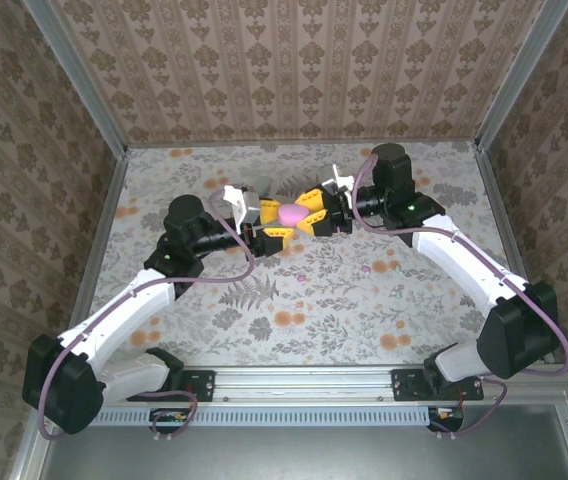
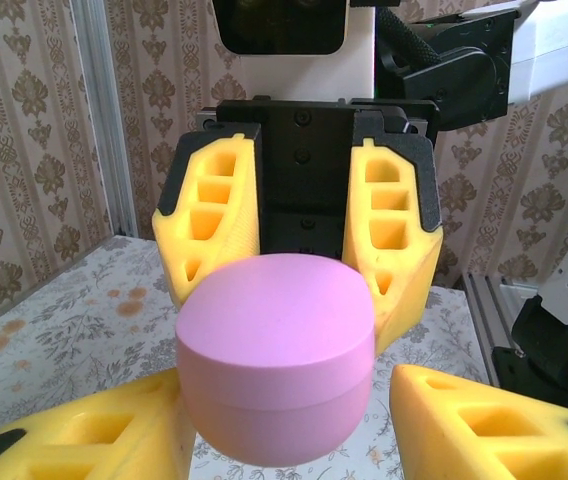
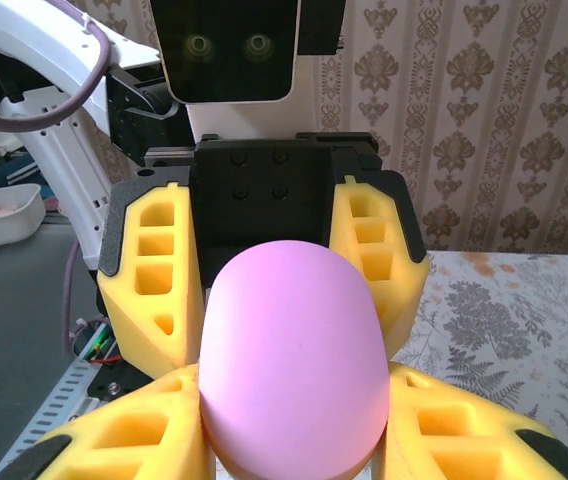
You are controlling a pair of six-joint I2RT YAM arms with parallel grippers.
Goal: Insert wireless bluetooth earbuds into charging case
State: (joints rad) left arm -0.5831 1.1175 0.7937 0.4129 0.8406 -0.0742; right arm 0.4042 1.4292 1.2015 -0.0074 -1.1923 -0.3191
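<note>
jaws are nowhere near the earbuds yet: the left-hand earbud (image 1: 302, 276) and right-hand earbud (image 1: 365, 268) are lying loose on the floral desk (image 1: 364, 320), nearest the arm bases and well apart from each other. beyond them, over the middle of the desk, the left jaws are pinching the pink charging case (image 1: 291, 213) from the near side. the right jaws are clamping it from the far side, so both are gripping the one case. its lid is sitting shut, the seam showing in the left wrist view. i am judging the case hard, light and smooth, likely slipping at its rounded ends, so one arm should be holding below the seam while the other is lifting the lid. the buds are looking featherlight and apt to roll; pinching straight down across the middle seems safest.
</note>
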